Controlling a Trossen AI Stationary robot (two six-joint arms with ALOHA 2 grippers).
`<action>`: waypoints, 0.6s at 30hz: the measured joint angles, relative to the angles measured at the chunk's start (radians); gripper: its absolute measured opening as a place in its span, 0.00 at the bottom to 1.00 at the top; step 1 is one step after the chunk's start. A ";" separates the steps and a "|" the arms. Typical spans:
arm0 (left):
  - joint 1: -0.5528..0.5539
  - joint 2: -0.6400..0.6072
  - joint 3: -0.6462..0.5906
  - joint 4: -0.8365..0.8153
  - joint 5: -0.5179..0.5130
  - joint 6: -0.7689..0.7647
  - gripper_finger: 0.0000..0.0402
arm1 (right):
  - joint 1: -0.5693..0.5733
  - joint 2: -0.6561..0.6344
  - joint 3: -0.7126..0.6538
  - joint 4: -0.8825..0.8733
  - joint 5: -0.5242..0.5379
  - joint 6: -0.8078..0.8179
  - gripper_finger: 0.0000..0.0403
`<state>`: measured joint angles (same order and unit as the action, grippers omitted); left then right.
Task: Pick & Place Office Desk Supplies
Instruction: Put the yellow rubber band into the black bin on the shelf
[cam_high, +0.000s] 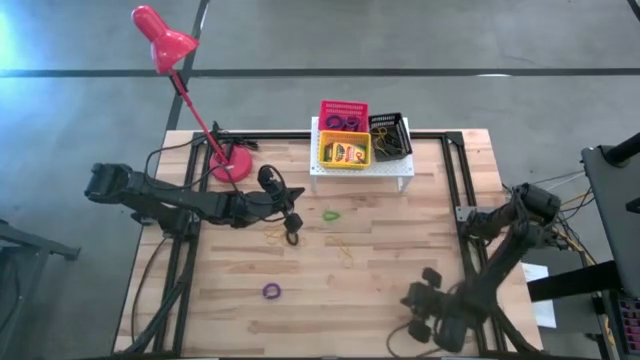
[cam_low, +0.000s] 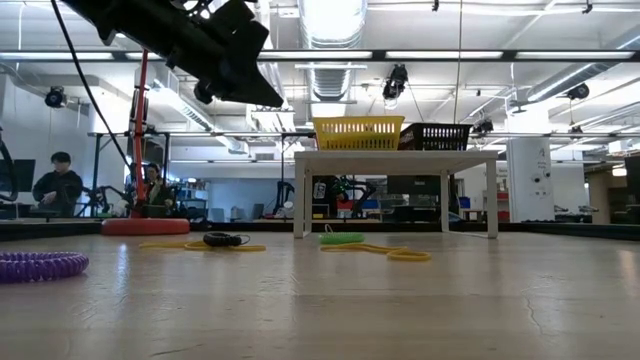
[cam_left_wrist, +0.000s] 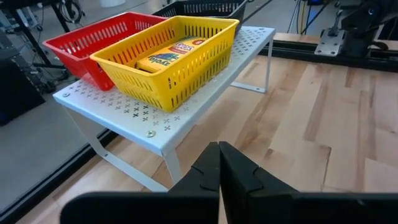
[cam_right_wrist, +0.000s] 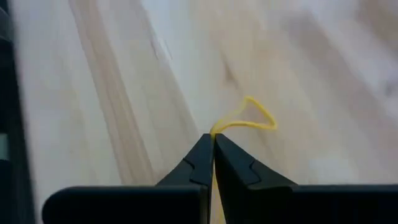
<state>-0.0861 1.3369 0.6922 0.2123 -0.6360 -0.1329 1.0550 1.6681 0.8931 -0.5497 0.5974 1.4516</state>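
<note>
Clock directions are read on the high view, with 12 o'clock at the far edge of the table.

The right gripper (cam_high: 418, 290) is placed near the 5 o'clock corner of the pale wooden tabletop (cam_high: 400, 230). Its fingers are pressed together, and a thin yellow elastic loop (cam_right_wrist: 261, 111) is pinched at their tips. A strand is seen running back between the fingers, while the free part of the loop juts forward over the wood.

The left gripper (cam_high: 292, 222) is held above the table's middle, at about 10 o'clock from the right one. Its fingers are fully closed and nothing is seen between them.

The white perforated metal shelf (cam_high: 400, 170) stands at the table's 12 o'clock edge. Three mesh baskets are set on it:
- a square black mesh basket (cam_high: 405, 125), in which yellow bands can be made out;
- a yellow mesh basket (cam_high: 322, 150), in which a flat yellow-and-green crayon box (cam_high: 345, 152) lies;
- a pink-red mesh basket (cam_high: 343, 104) just behind the yellow one.

The coming move is judged to be the carrying of the held loop to the black mesh basket. That basket lies well apart from the right gripper, between 11 and 12 o'clock. The shelf is nearer to the left gripper, but the loop is held by the right. The loop must be lifted over the basket's rim, since the basket is raised on the shelf.

A green loop (cam_high: 331, 214) and a purple loop (cam_high: 271, 291) are left on the wood.
</note>
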 joint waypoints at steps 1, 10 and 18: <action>0.000 0.000 0.000 0.000 0.000 0.005 0.00 | -0.023 -0.023 0.001 0.008 0.018 -0.031 0.02; 0.001 0.000 -0.014 0.000 0.000 0.022 0.00 | -0.302 -0.199 0.001 0.100 0.131 -0.502 0.02; 0.001 0.000 -0.048 0.006 0.000 0.012 0.00 | -0.586 -0.403 0.001 0.194 0.267 -0.977 0.02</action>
<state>-0.0853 1.3365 0.6446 0.2184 -0.6361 -0.1209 0.4693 1.2647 0.8940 -0.3561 0.8639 0.4744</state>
